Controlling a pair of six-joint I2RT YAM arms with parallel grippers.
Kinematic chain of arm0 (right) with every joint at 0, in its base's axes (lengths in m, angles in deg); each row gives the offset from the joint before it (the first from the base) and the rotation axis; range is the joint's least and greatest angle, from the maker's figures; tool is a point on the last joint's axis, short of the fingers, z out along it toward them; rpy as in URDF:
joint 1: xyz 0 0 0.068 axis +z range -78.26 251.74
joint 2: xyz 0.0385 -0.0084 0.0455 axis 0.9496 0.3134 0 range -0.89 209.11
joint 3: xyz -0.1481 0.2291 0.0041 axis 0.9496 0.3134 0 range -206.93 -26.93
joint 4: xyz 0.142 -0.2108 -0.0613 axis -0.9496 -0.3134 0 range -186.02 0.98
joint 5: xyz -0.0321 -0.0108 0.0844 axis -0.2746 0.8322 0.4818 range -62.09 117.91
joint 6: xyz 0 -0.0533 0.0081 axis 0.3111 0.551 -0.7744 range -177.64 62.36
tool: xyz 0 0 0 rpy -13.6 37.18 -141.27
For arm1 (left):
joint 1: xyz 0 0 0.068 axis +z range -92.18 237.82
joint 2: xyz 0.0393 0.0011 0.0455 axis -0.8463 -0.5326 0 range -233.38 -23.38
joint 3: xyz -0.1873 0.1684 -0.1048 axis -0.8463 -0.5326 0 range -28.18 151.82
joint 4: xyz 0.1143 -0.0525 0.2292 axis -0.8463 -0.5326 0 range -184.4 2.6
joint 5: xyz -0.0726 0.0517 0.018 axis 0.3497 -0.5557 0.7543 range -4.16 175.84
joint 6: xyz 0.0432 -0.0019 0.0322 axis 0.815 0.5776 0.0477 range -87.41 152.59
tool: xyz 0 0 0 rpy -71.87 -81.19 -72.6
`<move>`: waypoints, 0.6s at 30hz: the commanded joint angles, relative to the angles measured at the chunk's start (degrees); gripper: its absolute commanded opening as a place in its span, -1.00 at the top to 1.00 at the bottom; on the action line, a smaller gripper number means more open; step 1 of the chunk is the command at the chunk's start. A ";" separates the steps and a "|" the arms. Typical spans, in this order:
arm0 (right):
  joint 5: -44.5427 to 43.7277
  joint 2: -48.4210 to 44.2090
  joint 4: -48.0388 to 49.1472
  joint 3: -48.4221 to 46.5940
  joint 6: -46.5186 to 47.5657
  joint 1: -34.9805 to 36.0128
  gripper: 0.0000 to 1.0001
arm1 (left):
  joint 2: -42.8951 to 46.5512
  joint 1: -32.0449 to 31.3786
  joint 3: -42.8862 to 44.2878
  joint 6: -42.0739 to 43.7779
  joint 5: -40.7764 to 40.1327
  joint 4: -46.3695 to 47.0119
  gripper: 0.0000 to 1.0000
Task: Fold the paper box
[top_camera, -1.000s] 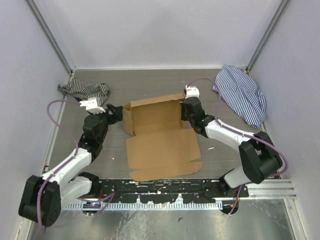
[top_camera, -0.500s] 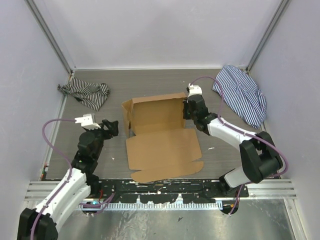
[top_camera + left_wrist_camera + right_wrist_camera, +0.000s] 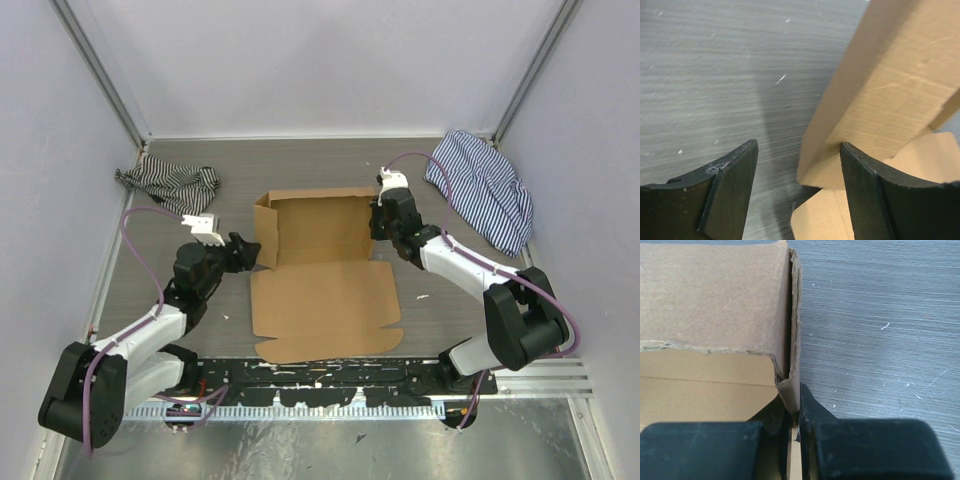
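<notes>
The paper box (image 3: 325, 270), plain matte brown cardboard, lies mid-table, its lid panel and front flap flat toward the arms and its creased walls upright beyond. The left gripper (image 3: 244, 254) has its black fingers apart at the left wall's lower corner, while the right gripper (image 3: 380, 216) is pinched onto the thin right wall. The table (image 3: 320, 165) is grey wood-grain flecked white, with a crumpled black-and-white striped cloth (image 3: 170, 185) and a blue-striped cloth (image 3: 480, 190) in its far corners, below pale plain walls (image 3: 320, 70).

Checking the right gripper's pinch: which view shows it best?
Right wrist: the right gripper is seen close, shut on the side wall of the paper box. Top external shows it small, from above; left wrist misses it.
</notes>
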 commanded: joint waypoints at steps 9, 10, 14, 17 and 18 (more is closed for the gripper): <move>4.09 -2.34 -3.17 0.55 1.85 -0.72 0.90 | -3.23 0.21 4.38 0.75 10.09 6.50 -0.46; 4.21 -2.49 -3.32 0.68 1.65 -0.74 0.90 | -4.96 0.25 5.28 0.05 11.22 7.48 -0.45; 4.49 -2.84 -3.21 1.34 0.66 -0.77 0.90 | -9.41 -0.34 7.17 -3.68 14.00 11.45 -0.34; 4.67 -3.44 -2.54 1.91 -0.63 -0.52 0.91 | -9.78 -2.58 7.71 -3.60 10.93 10.93 -0.30; 4.44 -3.67 -2.42 2.05 -1.01 -0.32 0.91 | -9.53 -4.17 7.78 -2.88 8.41 10.00 -0.29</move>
